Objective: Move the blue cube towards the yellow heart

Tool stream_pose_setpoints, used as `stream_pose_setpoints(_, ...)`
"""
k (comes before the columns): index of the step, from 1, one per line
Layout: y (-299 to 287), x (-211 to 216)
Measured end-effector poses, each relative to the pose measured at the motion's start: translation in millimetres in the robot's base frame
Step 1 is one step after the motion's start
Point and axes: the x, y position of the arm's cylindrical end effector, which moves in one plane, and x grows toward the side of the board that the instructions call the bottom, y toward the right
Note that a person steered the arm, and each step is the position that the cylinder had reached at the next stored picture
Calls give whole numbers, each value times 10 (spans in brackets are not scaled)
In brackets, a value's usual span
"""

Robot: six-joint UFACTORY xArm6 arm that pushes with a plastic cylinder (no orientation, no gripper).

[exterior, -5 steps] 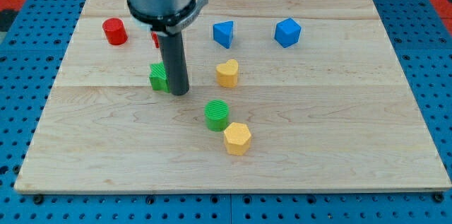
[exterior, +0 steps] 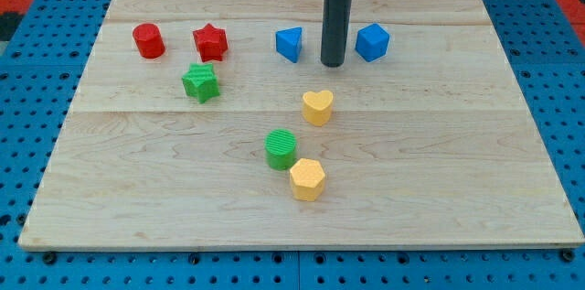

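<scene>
- Blue on pale wood marked the job: the blue cube (exterior: 289,44) sat near the view's top, with the yellow heart (exterior: 317,106) below it and a little toward the view's left, the two apart.
- My tip (exterior: 333,63) stood between that cube and a second blue block (exterior: 372,42), just beside both but touching neither as far as could be seen.
- No jaws existed to open or close; the rod ended bare and held nothing.
- From that spot, I judged a straight drive toward the view's bottom would miss the cube and might strike the heart instead, knocking the target away.
- A push from the cube's right flank would send it toward the view's left, nearer the red star (exterior: 210,42), not the heart.
- Going round to the cube's top-right side looked needed; an off-centre contact there could spin the cube off line.
- The green cylinder (exterior: 281,148) and yellow hexagon (exterior: 308,178) lay below the heart, out of the path.
</scene>
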Motion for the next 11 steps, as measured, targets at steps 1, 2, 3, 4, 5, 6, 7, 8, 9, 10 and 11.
stream_pose_setpoints(1, 53, -296)
stream_pose_setpoints(2, 109, -620)
stream_pose_setpoints(3, 892, -579)
stream_pose_setpoints(4, 960, -406)
stream_pose_setpoints(5, 364, -17)
stream_pose_setpoints(6, -314, 196)
stream_pose_setpoints(7, -80, -243)
stream_pose_setpoints(8, -375, -475)
stream_pose_setpoints(9, -711, -138)
stream_pose_setpoints(10, -525, -112)
stream_pose_setpoints(11, -490, -184)
